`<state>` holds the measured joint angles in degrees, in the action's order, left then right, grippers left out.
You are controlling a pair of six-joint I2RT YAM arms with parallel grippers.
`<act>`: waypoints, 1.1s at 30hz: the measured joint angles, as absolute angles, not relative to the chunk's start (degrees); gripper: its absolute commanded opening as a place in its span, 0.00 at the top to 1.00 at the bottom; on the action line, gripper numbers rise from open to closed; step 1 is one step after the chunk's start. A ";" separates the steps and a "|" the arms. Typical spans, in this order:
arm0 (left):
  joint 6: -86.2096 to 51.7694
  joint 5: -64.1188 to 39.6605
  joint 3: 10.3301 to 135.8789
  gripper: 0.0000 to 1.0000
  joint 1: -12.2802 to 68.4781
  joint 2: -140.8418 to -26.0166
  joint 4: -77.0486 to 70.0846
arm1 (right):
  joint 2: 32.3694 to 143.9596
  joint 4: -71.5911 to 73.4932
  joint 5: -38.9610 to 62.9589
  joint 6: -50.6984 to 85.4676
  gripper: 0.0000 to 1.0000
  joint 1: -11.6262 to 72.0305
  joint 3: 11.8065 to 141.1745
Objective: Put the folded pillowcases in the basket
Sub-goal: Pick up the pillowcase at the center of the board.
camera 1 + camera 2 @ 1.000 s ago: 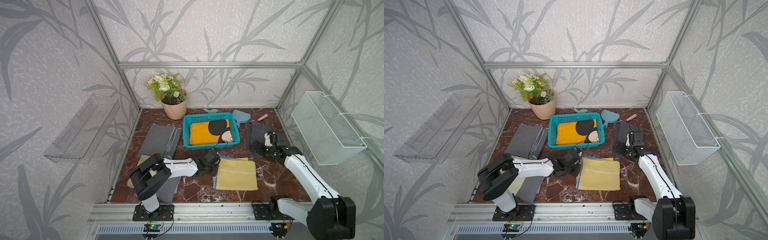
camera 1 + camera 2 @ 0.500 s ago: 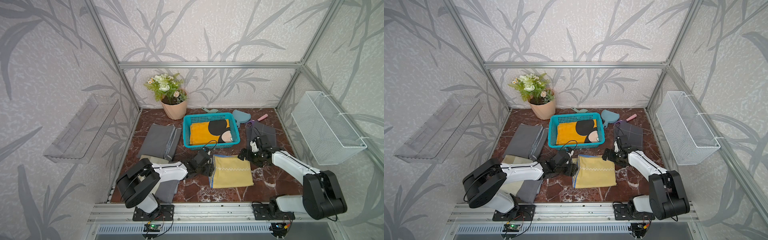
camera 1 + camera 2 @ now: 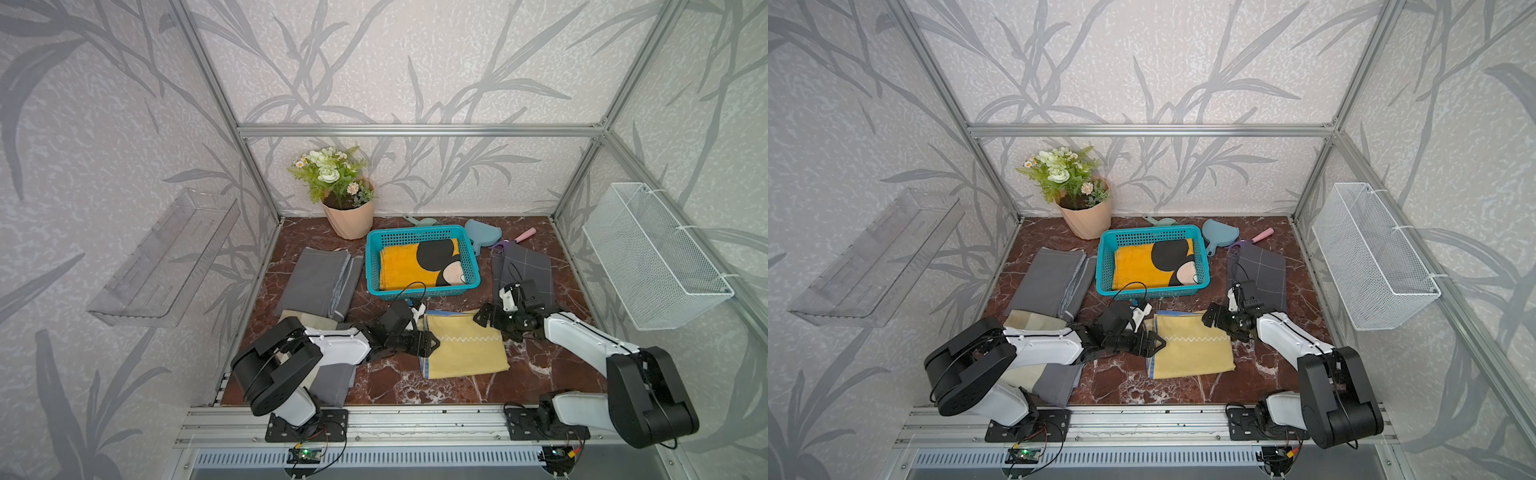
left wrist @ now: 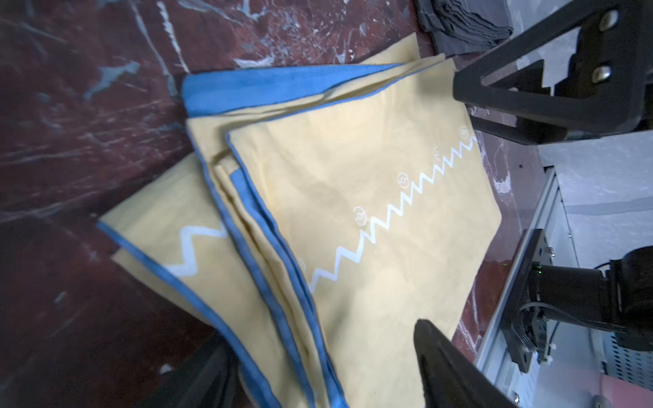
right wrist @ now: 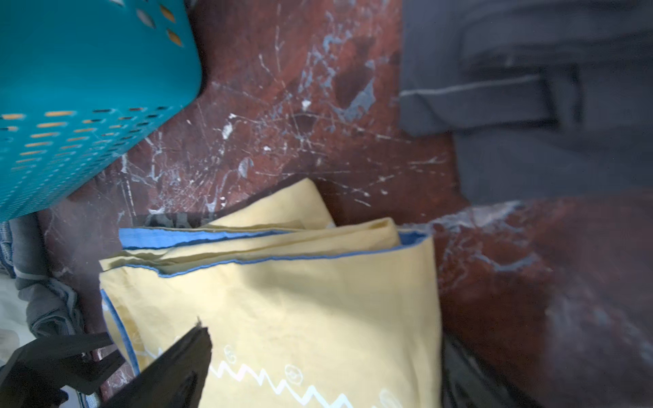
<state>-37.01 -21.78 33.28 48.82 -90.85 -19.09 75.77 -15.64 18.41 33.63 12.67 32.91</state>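
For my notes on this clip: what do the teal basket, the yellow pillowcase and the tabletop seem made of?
The basket: probably moulded plastic, smooth, slightly glossy, with regular slots in its walls. The pillowcase: woven cloth, perhaps cotton, matte; soft creases, stacked folds, blue edging. The tabletop: dark red marble look with white veins; stone or printed laminate, I cannot tell.

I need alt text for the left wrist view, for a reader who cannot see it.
A folded pale yellow pillowcase with blue edging and a white zigzag line lies on a dark red marble table. The left claw stands open over its near edge, and the right claw is at its far corner.
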 measured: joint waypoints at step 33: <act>-33.45 -15.00 39.27 1.00 51.33 -76.03 -3.38 | 60.58 -21.91 17.80 36.14 1.00 23.07 37.78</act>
<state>-33.45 -15.00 39.27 51.33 -76.03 -3.38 60.58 -21.91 17.80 36.14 23.07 37.78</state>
